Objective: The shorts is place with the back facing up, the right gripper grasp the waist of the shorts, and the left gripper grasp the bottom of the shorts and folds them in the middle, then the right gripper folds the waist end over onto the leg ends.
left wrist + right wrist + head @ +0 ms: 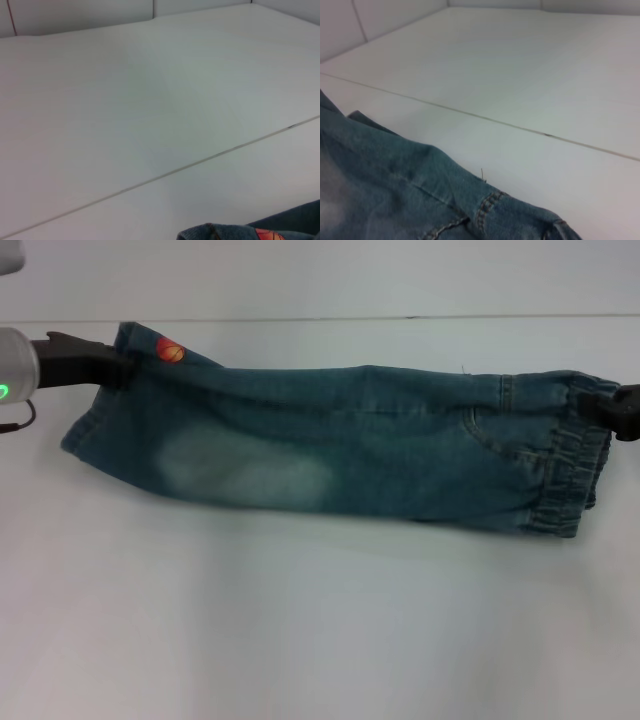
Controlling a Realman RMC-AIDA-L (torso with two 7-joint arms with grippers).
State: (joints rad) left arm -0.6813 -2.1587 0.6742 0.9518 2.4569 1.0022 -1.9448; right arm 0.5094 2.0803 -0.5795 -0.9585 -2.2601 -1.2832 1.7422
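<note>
The shorts (340,445) lie folded lengthwise into a long blue-green denim strip across the white table, with a pale bleached patch (245,470) near the left. The gathered waist (565,475) is at the right end. The bottom of the shorts (100,415), its leg ends, is at the left, by an orange basketball patch (170,350). My left gripper (120,370) is shut on the far corner of the hem. My right gripper (612,405) is shut on the far corner of the waist. Denim also fills the edges of the left wrist view (260,230) and right wrist view (395,190).
The white table (320,620) stretches out in front of the shorts. A thin seam line (400,318) runs across behind them, with a white wall beyond.
</note>
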